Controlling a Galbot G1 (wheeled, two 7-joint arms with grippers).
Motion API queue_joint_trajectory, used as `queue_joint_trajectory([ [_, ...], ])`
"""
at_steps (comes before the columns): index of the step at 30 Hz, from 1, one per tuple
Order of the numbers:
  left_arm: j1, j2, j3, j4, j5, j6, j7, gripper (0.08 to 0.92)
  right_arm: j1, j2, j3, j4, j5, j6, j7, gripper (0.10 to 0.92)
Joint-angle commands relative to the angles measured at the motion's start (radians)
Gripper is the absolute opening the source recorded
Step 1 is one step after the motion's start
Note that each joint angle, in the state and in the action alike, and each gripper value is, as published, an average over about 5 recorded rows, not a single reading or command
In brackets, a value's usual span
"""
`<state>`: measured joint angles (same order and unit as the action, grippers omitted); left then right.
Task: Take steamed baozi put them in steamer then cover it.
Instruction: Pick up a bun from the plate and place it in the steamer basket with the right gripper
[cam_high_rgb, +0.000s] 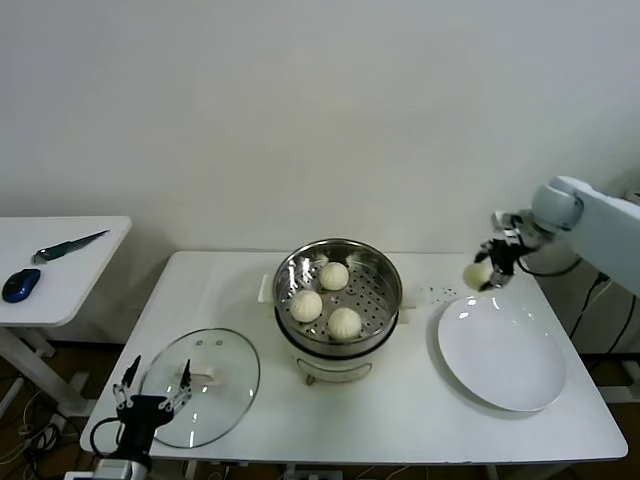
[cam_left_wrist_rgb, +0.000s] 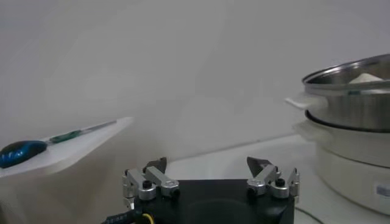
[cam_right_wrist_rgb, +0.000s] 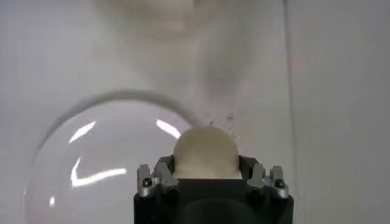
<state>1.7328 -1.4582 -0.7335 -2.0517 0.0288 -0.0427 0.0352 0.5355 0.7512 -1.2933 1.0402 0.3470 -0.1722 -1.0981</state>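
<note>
While above plate (cam_high_rgb: 505, 362), right claw (cam_high_rgb: 487, 272) clamps baozi (cam_high_rgb: 478, 273).

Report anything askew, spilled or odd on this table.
Only some dark specks on the table between steamer and plate stand out. Three baozi sit in the steamer, the fourth is held in the right tool above the plate, and the cover lies flat by the left tool.

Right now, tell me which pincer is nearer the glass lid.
Left. The left pincer hangs open at the glass lid's near-left rim. The right pincer holds a baozi above the white plate's far edge, to the right of the steamer.
</note>
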Motion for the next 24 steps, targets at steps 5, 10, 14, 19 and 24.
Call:
queue_joint_trajectory([
  [5, -0.007, -0.006, 0.029, -0.008, -0.026, 0.004, 0.009, 0.823, 0.368, 0.323, -0.387, 0.093, 0.506, -0.112, 0.083, 0.679],
  [10, -0.009, -0.001, 0.027, 0.001, -0.03, -0.002, 0.009, 0.823, 0.349, 0.409, -0.399, 0.091, 0.549, -0.126, 0.106, 0.679],
  [14, -0.008, 0.002, 0.027, 0.006, -0.028, -0.004, 0.008, 0.823, 0.318, 0.452, -0.409, 0.097, 0.545, -0.132, 0.116, 0.679],
  [19, -0.016, 0.006, 0.024, 0.009, -0.026, -0.003, 0.008, 0.823, 0.253, 0.485, -0.413, 0.098, 0.51, -0.141, 0.136, 0.681],
  [24, -0.02, 0.009, 0.018, 0.01, -0.026, -0.003, 0.007, 0.823, 0.186, 0.492, -0.433, 0.086, 0.469, -0.145, 0.15, 0.679],
])
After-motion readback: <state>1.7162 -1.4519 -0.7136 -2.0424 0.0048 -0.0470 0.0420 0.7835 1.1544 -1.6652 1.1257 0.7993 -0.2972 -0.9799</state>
